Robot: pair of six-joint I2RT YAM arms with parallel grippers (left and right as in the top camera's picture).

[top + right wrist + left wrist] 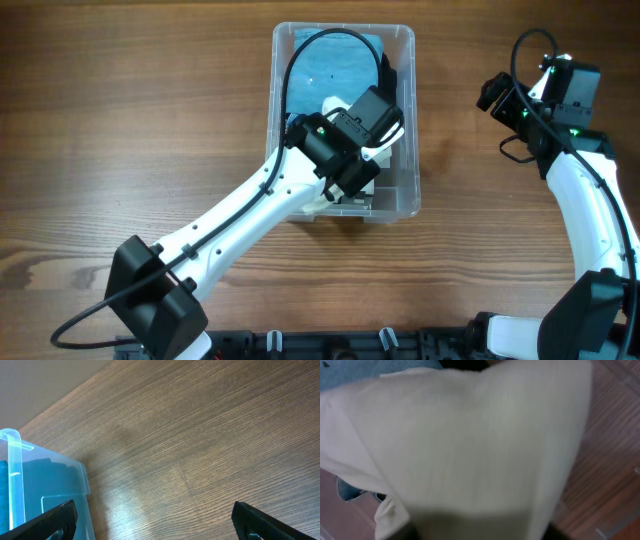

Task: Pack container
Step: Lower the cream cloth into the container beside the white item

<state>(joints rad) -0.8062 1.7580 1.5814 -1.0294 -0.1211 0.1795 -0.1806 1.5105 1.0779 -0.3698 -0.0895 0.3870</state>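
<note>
Cream ribbed cloth (470, 445) swamped the left wrist view, blurred and right up against the lens; a sliver of blue garment (355, 375) peeked out at the far left corner behind it; from overhead, the left gripper (365, 150) hung above the container (412, 130), its wrist block covering the fingers, so whether the pincer was spread or pinching the cloth I could not tell; the container sat on the wooden table (150, 120), centre and toward the far side, blue garment in its far half and pale cloth bunched at its near end; over on the right, the right gripper (155, 522) hovered above bare wood, spread wide with nothing between its fingers (55, 520), near the container's right wall but apart from it.
</note>
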